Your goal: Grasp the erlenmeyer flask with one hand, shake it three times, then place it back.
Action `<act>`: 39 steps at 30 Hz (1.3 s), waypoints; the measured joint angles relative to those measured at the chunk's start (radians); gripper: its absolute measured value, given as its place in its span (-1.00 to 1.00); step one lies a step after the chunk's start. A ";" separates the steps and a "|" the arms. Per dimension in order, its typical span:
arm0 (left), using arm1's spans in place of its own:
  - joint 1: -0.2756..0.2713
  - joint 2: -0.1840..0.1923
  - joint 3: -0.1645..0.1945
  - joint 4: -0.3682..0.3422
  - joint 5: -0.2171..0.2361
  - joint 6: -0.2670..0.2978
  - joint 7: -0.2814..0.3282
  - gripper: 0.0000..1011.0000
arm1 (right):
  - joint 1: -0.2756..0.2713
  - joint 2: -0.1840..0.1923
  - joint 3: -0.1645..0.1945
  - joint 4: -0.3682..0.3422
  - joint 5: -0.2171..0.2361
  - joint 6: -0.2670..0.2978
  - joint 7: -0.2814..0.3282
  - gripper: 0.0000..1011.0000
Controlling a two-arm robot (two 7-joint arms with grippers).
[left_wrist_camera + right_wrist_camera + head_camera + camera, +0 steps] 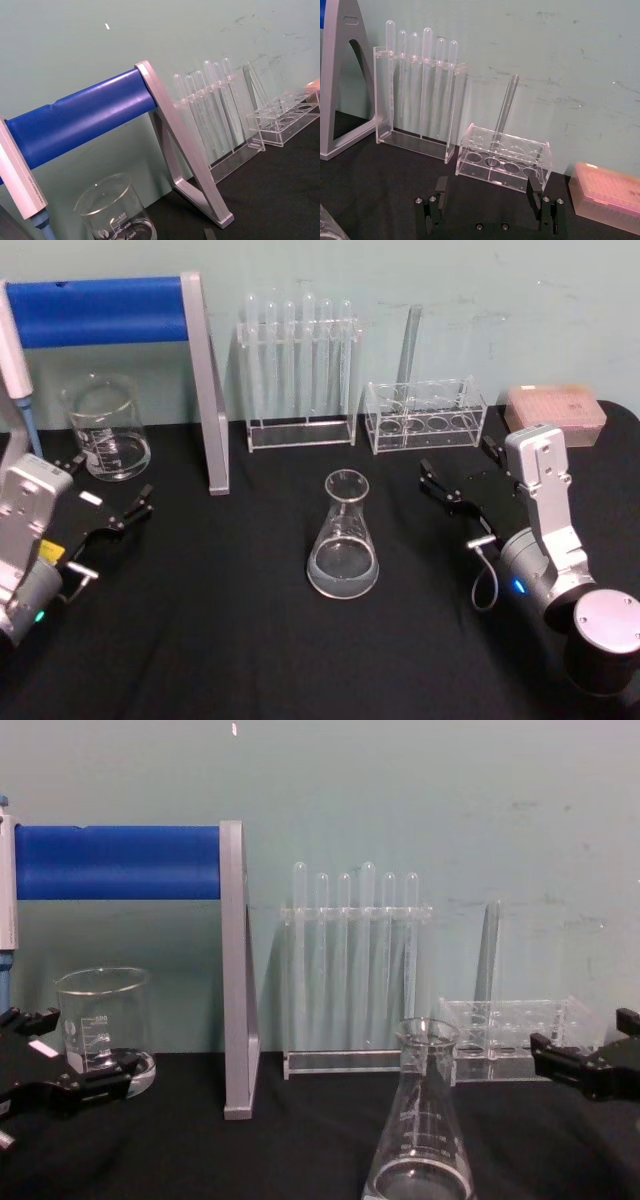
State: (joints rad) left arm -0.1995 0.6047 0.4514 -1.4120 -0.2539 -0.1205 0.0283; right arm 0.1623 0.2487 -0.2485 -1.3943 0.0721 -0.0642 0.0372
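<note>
Although nothing is yet in a grip, here is how the scene stands for me:

Flask: the flask [343, 536] stands upright in the middle of the black counter [250, 640], free on all sides, with a little clear liquid at its base. In the chest view it rises in front of the racks.

Right pincer: the right pincer [462, 477] hovers to the right of the flask, near it but apart from it. In the right wrist view its two fingers [440, 192] stand wide apart with nothing between them, so it is open and empty.

Left pincer: the left pincer [110, 492] sits at the left side of the counter, just in front of the beaker [105, 428], well apart from the flask. Its fingers are spread and hold nothing.

Behind: the tall rack of test tubes [300, 375], the low clear rack [425, 415] with one tube, and the blue bar on its grey stand [100, 310] are along the wall.

Done: as I judge it, no step is visible as finished; the flask is not grasped.

Left: the grasp, the three shakes and the putting back all remain. The right pincer seems the nearer one for the grasp.
</note>
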 joint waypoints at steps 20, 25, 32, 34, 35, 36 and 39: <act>0.000 0.000 0.000 0.000 0.000 0.000 0.000 0.98 | 0.000 0.000 0.000 0.000 0.000 0.000 0.000 0.98; 0.000 0.000 0.000 0.000 0.000 0.000 0.000 0.98 | 0.000 0.000 0.000 0.000 0.000 0.000 0.000 0.98; 0.000 0.000 0.000 0.000 0.000 0.000 0.000 0.98 | 0.000 0.000 0.000 0.000 0.000 0.000 0.000 0.98; 0.000 0.000 0.000 0.000 0.000 0.000 0.000 0.98 | 0.000 0.000 0.000 0.000 0.000 0.000 0.000 0.98; 0.000 0.000 0.000 0.000 0.000 0.000 0.000 0.98 | 0.000 0.000 0.000 0.000 0.000 0.000 0.000 0.98; 0.000 0.000 0.000 0.000 0.000 0.000 0.000 0.98 | 0.000 0.000 0.000 0.000 0.000 0.000 0.000 0.98; 0.000 0.000 0.000 0.000 0.000 0.000 0.000 0.98 | 0.000 0.000 0.000 0.000 0.000 0.000 0.000 0.98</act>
State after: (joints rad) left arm -0.1995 0.6047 0.4514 -1.4120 -0.2539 -0.1205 0.0283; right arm 0.1623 0.2487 -0.2485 -1.3942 0.0721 -0.0642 0.0372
